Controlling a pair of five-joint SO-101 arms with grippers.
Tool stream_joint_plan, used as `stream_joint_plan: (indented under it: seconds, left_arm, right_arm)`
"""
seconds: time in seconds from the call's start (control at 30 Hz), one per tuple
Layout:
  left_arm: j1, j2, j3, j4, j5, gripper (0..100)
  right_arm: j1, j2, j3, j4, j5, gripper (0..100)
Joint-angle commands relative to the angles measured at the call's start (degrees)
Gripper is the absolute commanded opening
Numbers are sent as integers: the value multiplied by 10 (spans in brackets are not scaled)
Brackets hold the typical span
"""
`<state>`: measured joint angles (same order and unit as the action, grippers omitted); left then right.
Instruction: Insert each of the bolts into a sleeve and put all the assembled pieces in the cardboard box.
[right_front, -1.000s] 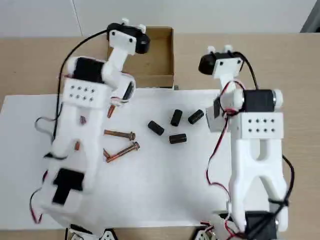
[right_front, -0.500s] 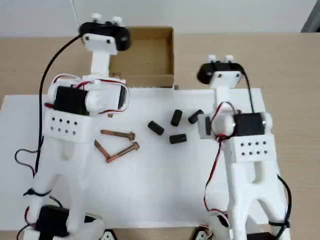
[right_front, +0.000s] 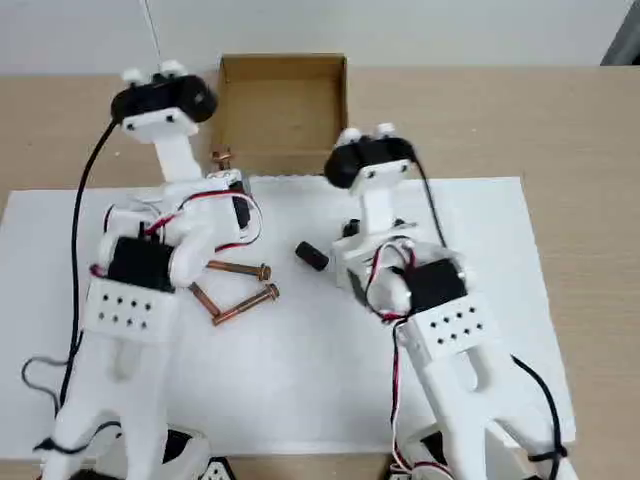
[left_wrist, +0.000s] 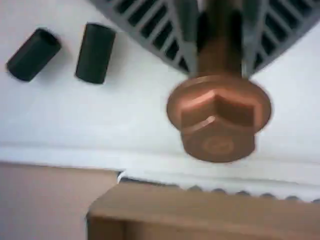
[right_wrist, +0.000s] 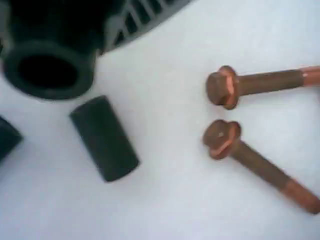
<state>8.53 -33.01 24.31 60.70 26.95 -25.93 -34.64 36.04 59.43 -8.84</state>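
Left gripper pinches bolt, right gripper sleeve

Light was bright, even and diffuse, from overhead. The white sheet read uniformly bright, and the arms cast only faint, soft-edged shadows on it. The cardboard box floor was evenly lit. The left wrist view showed a soft highlight on the bolt head. In the right wrist view the sleeve bore was in deep shadow and the loose bolts threw weak shadows.

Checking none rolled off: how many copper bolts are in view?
4. One bolt is in the left gripper at the cardboard box's front corner. Three lie on the white sheet beside that arm: one crosswise, two in a V below. Arms might hide more.
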Motion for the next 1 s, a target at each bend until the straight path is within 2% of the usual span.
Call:
stream_joint_plan:
  seconds: [0.0,0.13,0.4,0.53,0.7,0.87,0.97]
  left_arm:
    - [4,-70,36,-66,40,5]
    - [4,-133,102,-128,55,5]
    - [4,-260,189,-222,69,5]
    - [11,-303,201,-226,102,5]
    - [40,-346,235,-225,103,5]
    - [47,-377,288,-225,102,5]
    - [47,-393,313,-227,102,5]
  right_arm:
    - [-30,-29,6,-46,-4,3]
    - [-60,-56,24,-86,-4,3]
    - [-76,-131,43,-106,-3,3]
    - [-98,-173,67,-106,-3,4]
    - [-116,-259,143,-110,-2,4]
    - [-122,-346,235,-165,4,4]
    - [-123,-395,296,-200,40,4]
